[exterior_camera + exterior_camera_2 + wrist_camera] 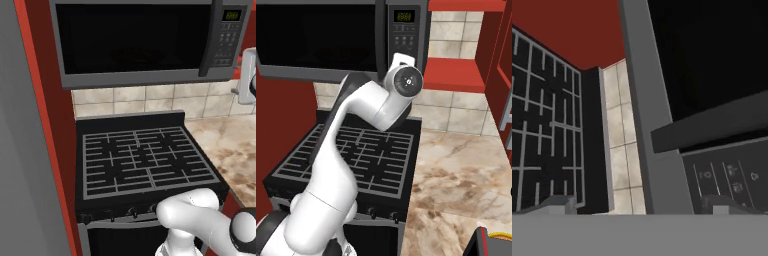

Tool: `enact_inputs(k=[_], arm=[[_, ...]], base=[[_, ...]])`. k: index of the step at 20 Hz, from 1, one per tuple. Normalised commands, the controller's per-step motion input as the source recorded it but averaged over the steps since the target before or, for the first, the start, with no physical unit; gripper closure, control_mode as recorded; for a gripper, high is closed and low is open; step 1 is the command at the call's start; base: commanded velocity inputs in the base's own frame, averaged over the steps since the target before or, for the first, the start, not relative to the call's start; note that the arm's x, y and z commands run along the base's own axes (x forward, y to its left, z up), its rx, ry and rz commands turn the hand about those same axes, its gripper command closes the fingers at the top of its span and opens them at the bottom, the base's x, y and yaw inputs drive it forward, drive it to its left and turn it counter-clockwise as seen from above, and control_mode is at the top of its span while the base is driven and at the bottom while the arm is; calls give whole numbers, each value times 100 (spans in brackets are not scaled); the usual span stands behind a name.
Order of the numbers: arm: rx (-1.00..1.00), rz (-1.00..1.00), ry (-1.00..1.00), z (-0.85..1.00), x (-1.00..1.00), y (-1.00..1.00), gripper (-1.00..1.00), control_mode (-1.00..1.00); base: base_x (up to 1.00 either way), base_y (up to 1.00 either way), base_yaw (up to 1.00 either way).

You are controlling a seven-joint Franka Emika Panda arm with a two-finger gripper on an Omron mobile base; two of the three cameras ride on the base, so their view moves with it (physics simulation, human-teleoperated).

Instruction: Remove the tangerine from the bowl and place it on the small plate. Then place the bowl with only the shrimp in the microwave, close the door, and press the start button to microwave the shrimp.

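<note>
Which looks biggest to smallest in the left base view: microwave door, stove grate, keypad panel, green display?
1. Microwave door and stove grate: they look alike in area, and the grate lies nearer the camera, so no firm order.
2. Keypad panel.
3. Green display.

This is a home kitchen. A large dark grey microwave with a black window door (135, 40) hangs above a black gas stove with grey grates (145, 162). Beige wall tiles (150, 100) run behind the stove, a mottled brown marble tabletop (461, 185) lies to its right, and red cabinets (456, 70) line the walls.
</note>
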Motion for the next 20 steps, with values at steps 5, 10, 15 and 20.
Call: enact_inputs(k=[5, 10, 15, 20], arm=[[4, 0, 0, -2, 37, -24, -100, -100], [3, 0, 0, -3, 29, -22, -100, -100], [3, 0, 0, -12, 34, -6, -100, -100], [3, 0, 0, -9, 31, -7, -100, -100]], base=[[0, 0, 0], [0, 0, 0], [0, 0, 0], [0, 0, 0]])
